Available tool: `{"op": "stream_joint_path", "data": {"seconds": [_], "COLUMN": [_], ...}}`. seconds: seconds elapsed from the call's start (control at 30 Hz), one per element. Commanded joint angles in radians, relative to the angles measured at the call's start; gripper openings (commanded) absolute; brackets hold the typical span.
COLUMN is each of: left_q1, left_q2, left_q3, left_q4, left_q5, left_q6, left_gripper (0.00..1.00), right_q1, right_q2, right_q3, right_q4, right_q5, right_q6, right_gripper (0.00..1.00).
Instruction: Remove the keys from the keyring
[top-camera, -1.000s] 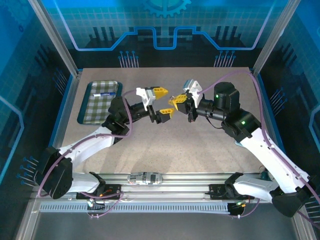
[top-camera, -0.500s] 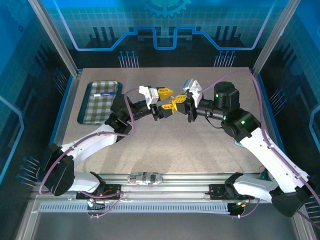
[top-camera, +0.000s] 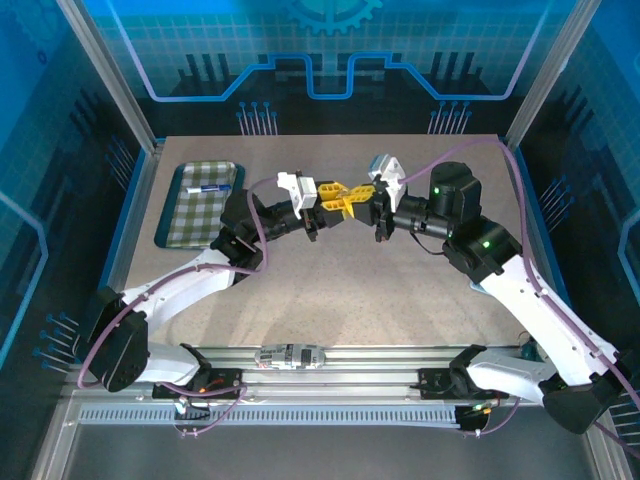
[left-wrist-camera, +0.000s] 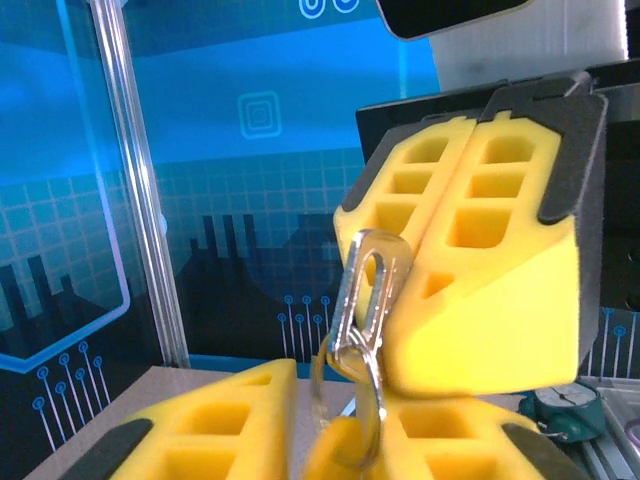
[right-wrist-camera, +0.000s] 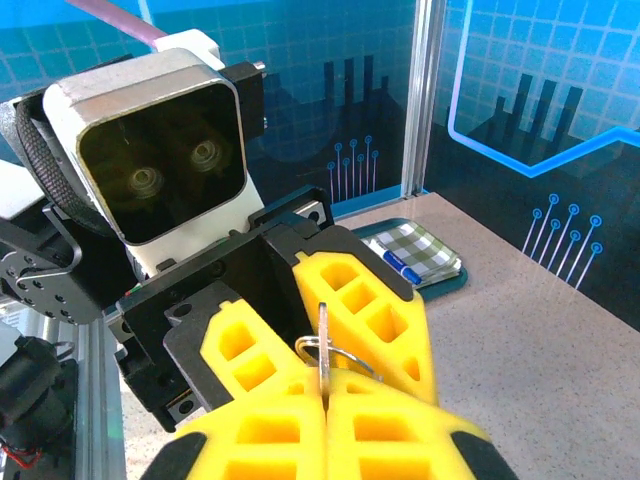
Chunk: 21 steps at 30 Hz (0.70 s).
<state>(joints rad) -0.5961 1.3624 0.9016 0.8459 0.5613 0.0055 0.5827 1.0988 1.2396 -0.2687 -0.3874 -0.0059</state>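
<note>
Above the middle of the table (top-camera: 300, 290), the right gripper (top-camera: 352, 201) has its fingers (right-wrist-camera: 390, 430) pressed together on the key (left-wrist-camera: 362, 295), which stands up from their tips. The left gripper (top-camera: 333, 190) has its fingers (left-wrist-camera: 220, 420) a narrow gap apart with the keyring (left-wrist-camera: 338, 452) between them; whether they pinch it I cannot tell.

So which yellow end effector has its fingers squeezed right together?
The right end effector: its two yellow fingers press flat together on a thin metal key. The left end effector has a gap between its fingers.
</note>
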Motion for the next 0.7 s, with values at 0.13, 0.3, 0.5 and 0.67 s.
{"op": "stream_joint_path", "data": {"seconds": [0.13, 0.3, 0.5, 0.67], "left_q1": [-0.006, -0.007, -0.01, -0.051], "left_q2": [-0.032, -0.053, -0.089, -0.14], "left_q3": [0.03, 0.035, 0.022, 0.023], "left_q4": [0.056, 0.038, -0.01, -0.142], "left_q5": [-0.037, -0.041, -0.069, -0.15], "left_q6": [0.013, 0.013, 0.041, 0.184], "left_gripper": [0.01, 0.0, 0.0, 0.0], "right_q1": [-0.024, -0.03, -0.033, -0.022], "right_q2": [-0.02, -0.034, -0.06, -0.133], "right_q3": [-0.017, -0.03, -0.073, -0.2], "right_q4": [0.014, 0.018, 0.085, 0.221], "right_q5": [-0.025, 0.0, 0.035, 0.082], "right_q6": [0.025, 0.007, -0.008, -0.111], "right_gripper": [0.0, 0.0, 0.0, 0.0]}}
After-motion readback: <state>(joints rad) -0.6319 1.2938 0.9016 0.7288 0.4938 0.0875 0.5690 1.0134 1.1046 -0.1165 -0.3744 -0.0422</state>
